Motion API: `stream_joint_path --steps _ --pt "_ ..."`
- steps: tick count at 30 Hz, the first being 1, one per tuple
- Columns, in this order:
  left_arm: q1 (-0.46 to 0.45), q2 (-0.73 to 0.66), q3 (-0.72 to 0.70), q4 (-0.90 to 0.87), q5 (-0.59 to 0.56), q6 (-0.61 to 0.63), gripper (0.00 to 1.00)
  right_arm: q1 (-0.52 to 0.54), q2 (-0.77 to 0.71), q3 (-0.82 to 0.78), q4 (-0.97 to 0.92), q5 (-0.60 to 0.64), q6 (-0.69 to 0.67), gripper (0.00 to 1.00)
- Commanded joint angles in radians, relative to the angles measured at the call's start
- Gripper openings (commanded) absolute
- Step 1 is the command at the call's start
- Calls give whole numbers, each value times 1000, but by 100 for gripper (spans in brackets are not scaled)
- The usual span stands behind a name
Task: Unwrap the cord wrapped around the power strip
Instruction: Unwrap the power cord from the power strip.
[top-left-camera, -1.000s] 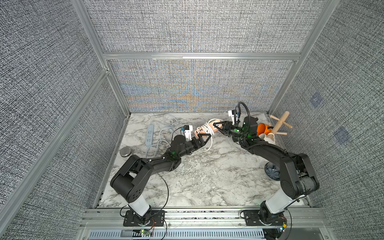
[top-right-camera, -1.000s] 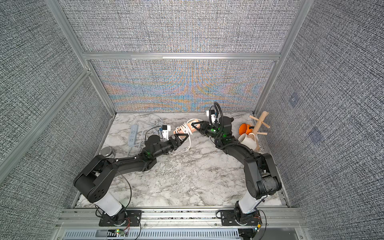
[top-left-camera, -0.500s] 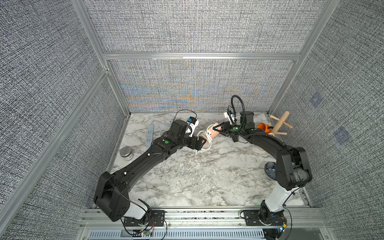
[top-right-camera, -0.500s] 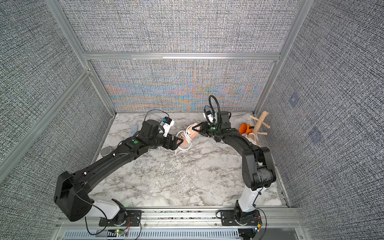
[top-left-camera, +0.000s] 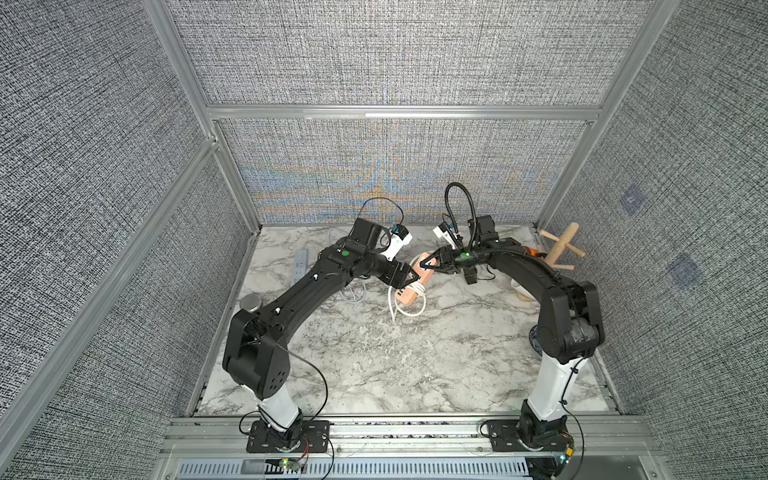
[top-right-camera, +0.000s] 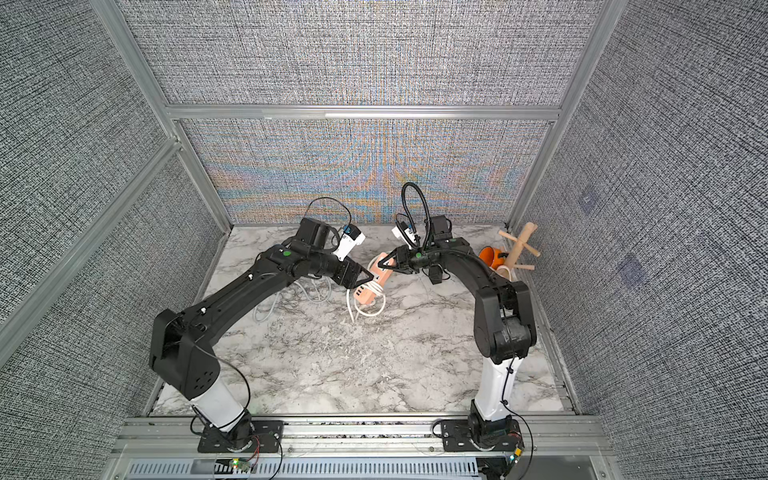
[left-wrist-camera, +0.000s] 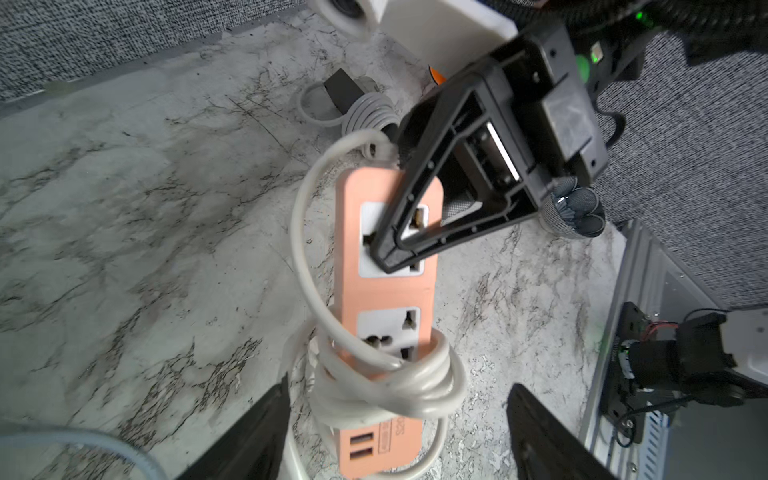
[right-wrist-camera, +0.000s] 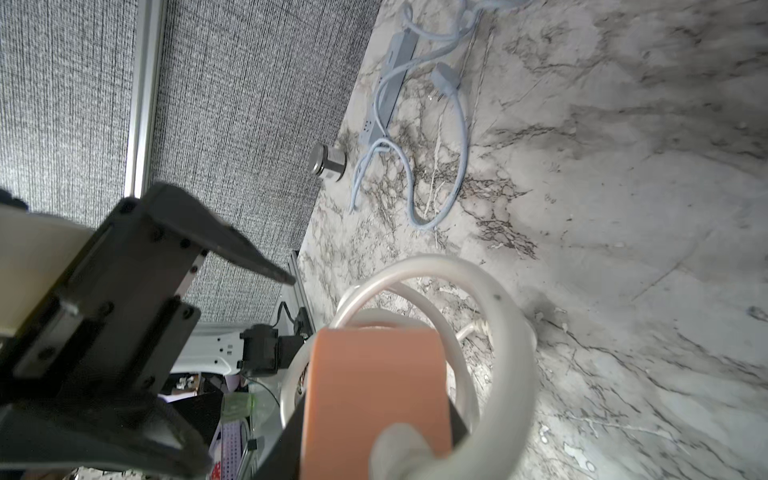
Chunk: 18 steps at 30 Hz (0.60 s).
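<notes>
One power strip end sits in right claw (cord wrapped).

Left arm and right arm: matte black links, white base columns at six o'clock, green dots by the wrists, white camera blocks, looping ribbed cable; right tool triangular, screw-studded.
</notes>
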Motion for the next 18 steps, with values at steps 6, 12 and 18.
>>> stream_joint_path --steps 6,12,18 --pt "76 71 -1 90 323 -58 99 8 34 62 -211 -185 -296 8" --pt "82 151 12 140 478 -92 98 46 71 153 -389 -186 -507 8" --pt "85 181 -14 223 579 -149 75 50 120 227 -481 -227 -597 8"
